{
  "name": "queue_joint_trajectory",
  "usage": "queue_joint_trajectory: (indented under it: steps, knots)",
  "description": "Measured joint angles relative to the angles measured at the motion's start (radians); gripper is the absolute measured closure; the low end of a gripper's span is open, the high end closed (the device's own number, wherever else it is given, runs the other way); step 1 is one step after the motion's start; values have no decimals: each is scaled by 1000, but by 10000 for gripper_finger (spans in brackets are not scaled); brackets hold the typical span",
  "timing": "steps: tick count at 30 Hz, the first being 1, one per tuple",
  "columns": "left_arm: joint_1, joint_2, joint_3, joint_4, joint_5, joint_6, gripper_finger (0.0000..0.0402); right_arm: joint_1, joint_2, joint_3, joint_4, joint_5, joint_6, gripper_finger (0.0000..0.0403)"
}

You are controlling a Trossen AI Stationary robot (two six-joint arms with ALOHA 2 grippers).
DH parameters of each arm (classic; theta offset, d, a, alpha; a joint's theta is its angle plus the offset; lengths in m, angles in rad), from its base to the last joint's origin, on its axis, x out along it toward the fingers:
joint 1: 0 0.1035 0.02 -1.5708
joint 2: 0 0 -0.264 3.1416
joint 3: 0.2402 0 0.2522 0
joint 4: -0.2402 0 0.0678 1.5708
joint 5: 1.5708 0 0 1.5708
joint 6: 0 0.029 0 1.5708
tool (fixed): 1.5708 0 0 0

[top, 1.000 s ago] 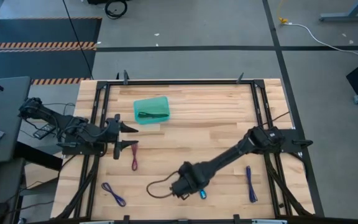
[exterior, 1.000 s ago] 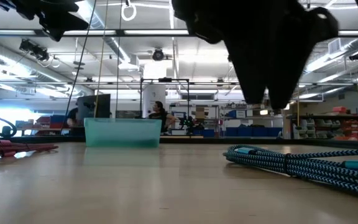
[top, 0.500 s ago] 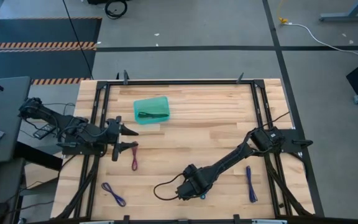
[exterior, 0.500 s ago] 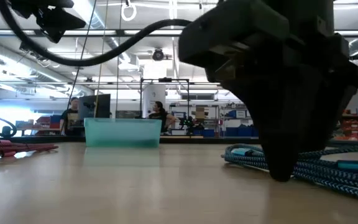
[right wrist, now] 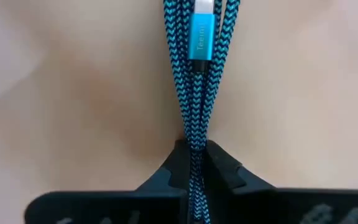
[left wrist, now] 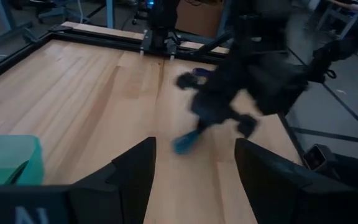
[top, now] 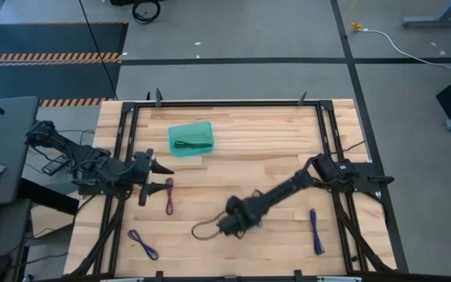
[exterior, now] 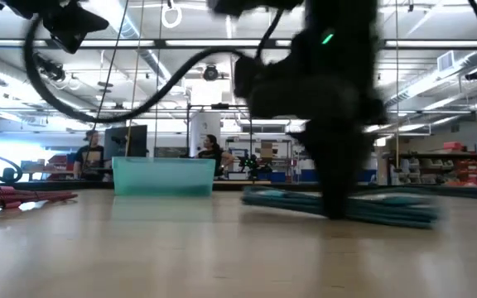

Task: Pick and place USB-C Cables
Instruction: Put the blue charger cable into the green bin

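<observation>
My right gripper stands over the table's near middle, shut on the teal-blue USB-C cable, which also shows in the low view. My left gripper hovers open at the table's left, with nothing between its fingers. A dark green cable lies inside the teal tray. A maroon cable lies flat on the wood just near-side of my left gripper. One purple cable lies at the near left and another at the near right. My right gripper pinches the teal-blue cable's bundled strands between its two fingers, roughly at the middle of the bundle's length. The fingers point down from above and lie across the bundle. The bundle lies level at table height. Whether it is clear of the wood, I cannot tell.
The tray stands at the far left-middle of the wooden table. A black frame rail runs round the table top. A loop of the right arm's own dark cord hangs beside its gripper. People show in the room behind.
My right gripper has come down onto the teal-blue cable and taken hold of it. It has then moved a little toward the table's left and far edges. The cable has gone along with it, away from its former place near the front edge.
</observation>
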Motion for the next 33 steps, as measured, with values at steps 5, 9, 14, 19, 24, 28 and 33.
queue_joint_trajectory:
  steps: [5,9,14,19,24,28,33]
  knots:
    - [-40,0,0,6,0,0,175,-142,-62,-3,33,152,-231,380]
    - [-76,0,0,33,0,0,175,-246,-112,-2,126,144,-433,380]
    - [-106,0,0,62,-13,1,175,-346,-167,-1,282,142,-714,380]
    - [-119,0,0,61,-17,0,175,-413,-171,12,409,100,-989,380]
    - [-131,0,0,61,-59,1,175,-463,-162,73,466,101,-1162,380]
    - [-132,0,0,64,-105,1,175,-497,-162,104,567,86,-1281,380]
    - [-131,0,0,99,-143,11,175,-549,-162,111,627,-13,-1350,380]
